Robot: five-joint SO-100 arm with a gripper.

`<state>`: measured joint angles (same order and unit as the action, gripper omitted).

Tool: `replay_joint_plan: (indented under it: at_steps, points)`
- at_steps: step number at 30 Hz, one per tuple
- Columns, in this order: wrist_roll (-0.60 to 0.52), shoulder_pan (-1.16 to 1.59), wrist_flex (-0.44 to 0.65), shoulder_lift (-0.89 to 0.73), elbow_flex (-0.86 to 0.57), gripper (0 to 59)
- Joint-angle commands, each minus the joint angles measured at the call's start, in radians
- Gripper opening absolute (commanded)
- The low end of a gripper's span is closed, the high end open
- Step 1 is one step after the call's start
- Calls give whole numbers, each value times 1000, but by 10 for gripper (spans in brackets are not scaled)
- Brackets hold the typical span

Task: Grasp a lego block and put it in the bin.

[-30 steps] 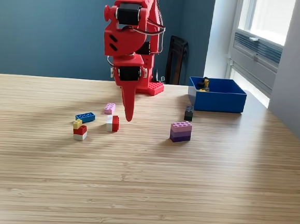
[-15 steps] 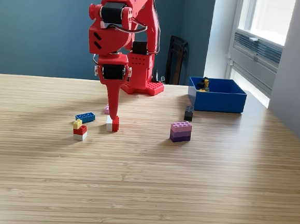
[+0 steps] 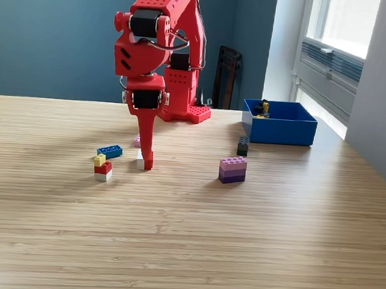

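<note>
No readable writing on bin (image 3: 279, 130) or red arm (image 3: 161, 55).

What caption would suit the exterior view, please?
Red arm's gripper lowered onto a red-and-white lego block, blue bin waiting nearby.

The light wooden tabletop (image 3: 185, 238) carries the red arm's base (image 3: 182, 110) at the back and the blue bin (image 3: 279, 128) toward the exterior view's right. Loose lego lies in front of them: a blue brick (image 3: 109, 151), a yellow-red-white stack (image 3: 101, 167), a pink piece (image 3: 137, 141), a red-and-white block (image 3: 142, 159), a black piece (image 3: 243, 146) and a purple stack (image 3: 232, 170).
</note>
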<state>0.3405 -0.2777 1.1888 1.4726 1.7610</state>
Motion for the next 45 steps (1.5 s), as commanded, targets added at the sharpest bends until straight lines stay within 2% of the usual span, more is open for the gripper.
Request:
replay_joint_plan:
  at_steps: [1,11,15,21,26,36,39,45]
  points:
    - [12,-2,0,-23,-71,272]
    - [18,-9,2,-77,-115,240]
    - [21,-9,2,-97,-124,196]
    - [3,-9,2,-109,-138,0]
    - [-43,-3,20,-103,-172,0]
    - [-202,89,235,-87,-321,0]
    - [-258,176,334,-77,-416,0]
    - [-367,439,396,8,-440,0]
